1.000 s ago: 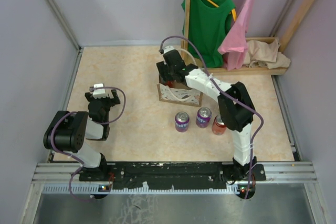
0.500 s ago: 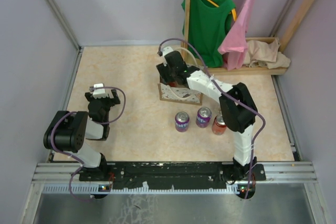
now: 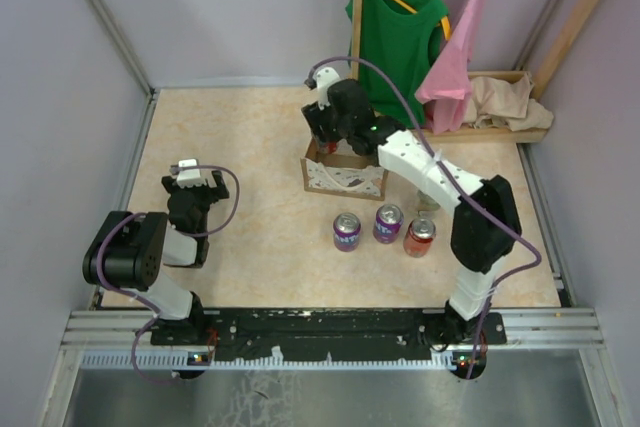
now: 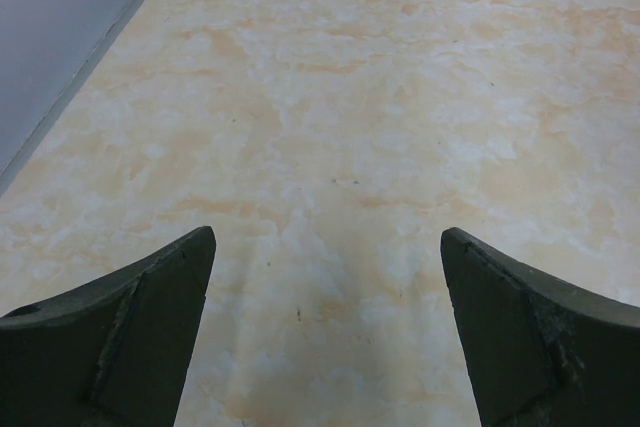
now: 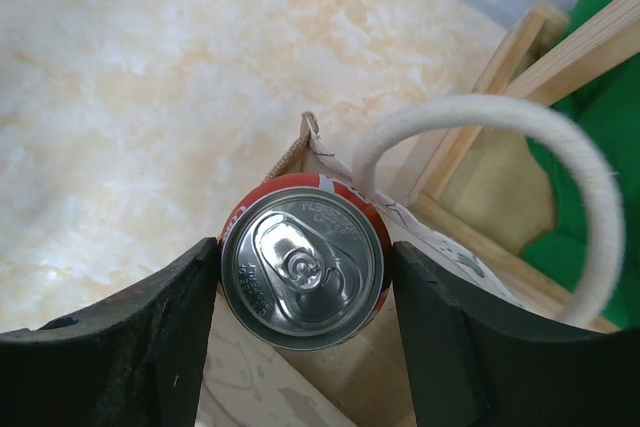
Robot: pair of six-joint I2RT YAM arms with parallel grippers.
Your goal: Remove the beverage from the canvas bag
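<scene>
- Since the earlier frame the right arm has swung up and toward the far side, carrying the right gripper (image 5: 305, 252) from over the bag's mouth to above its far rim.
- That gripper's dark fingers are clamped at about half spread on the sides of a red aluminium beverage can with a silver pull-tab top (image 5: 305, 275), held upright.
- In the right wrist view the can hangs over a corner of the small beige canvas bag with a white lace-patterned band (image 3: 345, 179); whether its base has cleared the rim cannot be told.
- One white rope loop handle (image 5: 560, 127) arcs just beside the can, not touching it.
- Progress looks late: the can is gripped and raised, and what seems left is carrying it aside, setting it down and letting go.
- What else sits in the bag is hidden by the arm.
- Three cans already stand on the marbled tabletop (image 3: 230, 137) near the bag: two purple cans (image 3: 346, 231) and one reddish can (image 3: 419, 236).
- Well apart, the left gripper (image 4: 328, 237) hovers with fingers spread wide, holding nothing.
</scene>
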